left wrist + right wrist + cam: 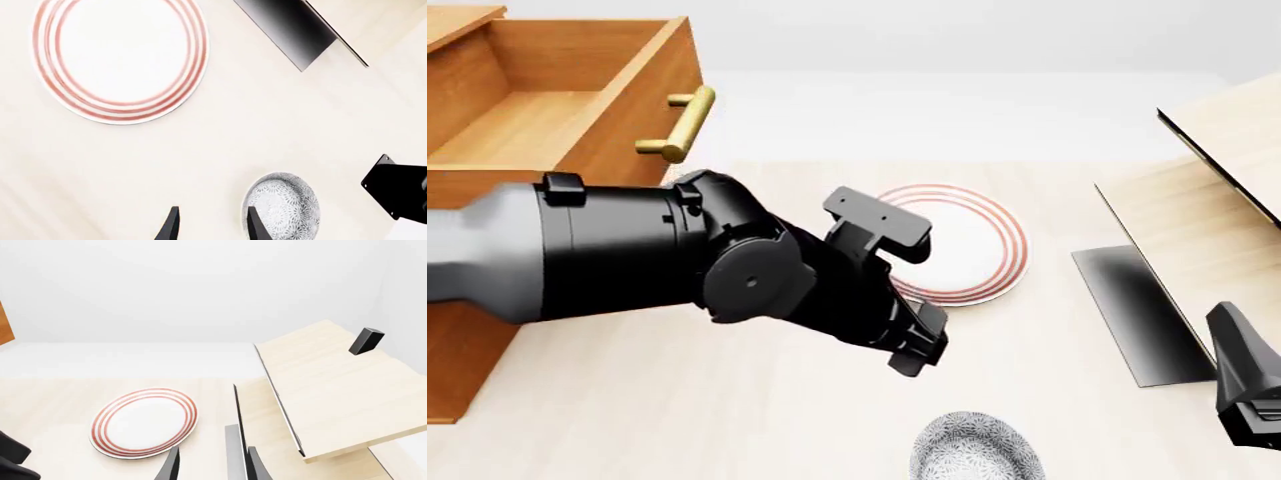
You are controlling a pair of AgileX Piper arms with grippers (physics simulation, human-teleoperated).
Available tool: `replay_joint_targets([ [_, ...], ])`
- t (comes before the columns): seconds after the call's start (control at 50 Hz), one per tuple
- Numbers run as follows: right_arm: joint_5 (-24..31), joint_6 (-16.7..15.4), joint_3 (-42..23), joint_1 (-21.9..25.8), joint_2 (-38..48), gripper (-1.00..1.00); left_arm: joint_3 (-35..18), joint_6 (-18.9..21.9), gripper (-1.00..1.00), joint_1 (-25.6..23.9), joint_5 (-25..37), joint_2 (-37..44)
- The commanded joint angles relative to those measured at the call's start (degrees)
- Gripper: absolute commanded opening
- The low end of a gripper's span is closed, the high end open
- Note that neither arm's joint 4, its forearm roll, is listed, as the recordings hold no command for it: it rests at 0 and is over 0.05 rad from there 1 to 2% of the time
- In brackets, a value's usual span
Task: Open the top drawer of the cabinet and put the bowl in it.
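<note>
The uppermost orange-brown wooden drawer (554,95) of my tall orange-brown wooden cabinet (461,350) stands pulled out at the far left, its brass bar handle (681,125) facing the tabletop and its inside bare wood. The small round grey-blue speckled bowl (974,448) sits on the pale wooden tabletop (694,420) at the near edge, apart from the drawer. My left tool (212,225) hangs above the tabletop with its two dark fingers spread and nothing between them; the bowl lies just beside one fingertip (255,224). The flat white plate with red rings (968,240) rests farther off, near the middle. My right tool (212,465) is parted and empty too, looking toward the plate and a pale light-wood structure (333,390) on the right.
</note>
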Motion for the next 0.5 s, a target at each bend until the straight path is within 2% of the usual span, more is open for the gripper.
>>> replay_joint_targets([
  [0.02,-0.07,0.02,0.05,-0.01,0.01,1.0,-0.15,-1.08,1.0,-0.94,-0.93,2.03],
  [0.5,-0.07,0.02,0.05,-0.01,0.01,1.0,-1.53,-3.91,1.0,-3.9,-1.11,7.22],
])
